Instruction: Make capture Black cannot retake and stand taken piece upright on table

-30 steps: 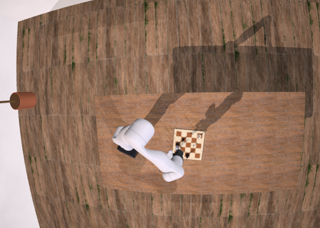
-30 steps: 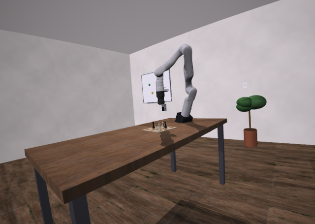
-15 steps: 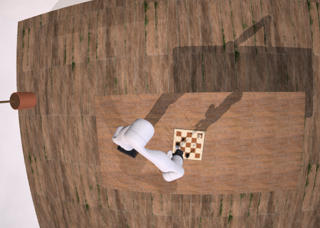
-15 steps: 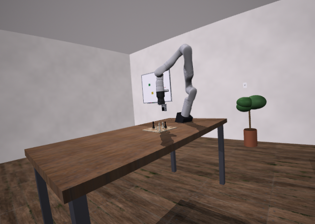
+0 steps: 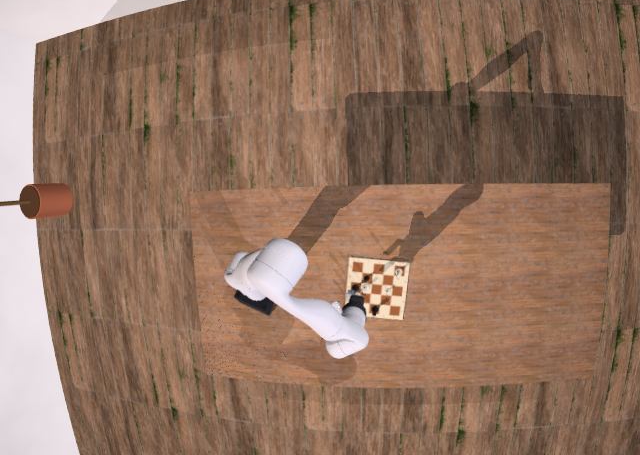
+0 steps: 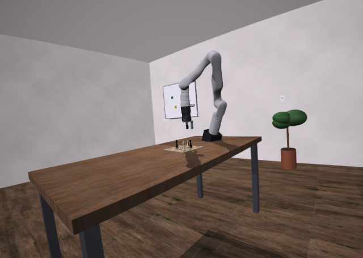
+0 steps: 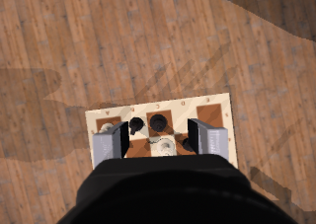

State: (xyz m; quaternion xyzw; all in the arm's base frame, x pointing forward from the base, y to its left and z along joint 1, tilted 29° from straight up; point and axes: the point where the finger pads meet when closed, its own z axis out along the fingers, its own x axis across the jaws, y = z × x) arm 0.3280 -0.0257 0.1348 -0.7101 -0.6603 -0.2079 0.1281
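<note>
Grey fingers of the gripper stand apart and empty above the board at lower centre, so centring over one piece before descending matters.

A small chessboard of cream and brown squares is laid flat on the wooden table, slightly turned against its edges. Letters are printed along the board's border. Black pieces and white pieces are stood upright on it, several clustered at one edge, seen from above in the wrist view. Their kinds cannot be told.
</note>
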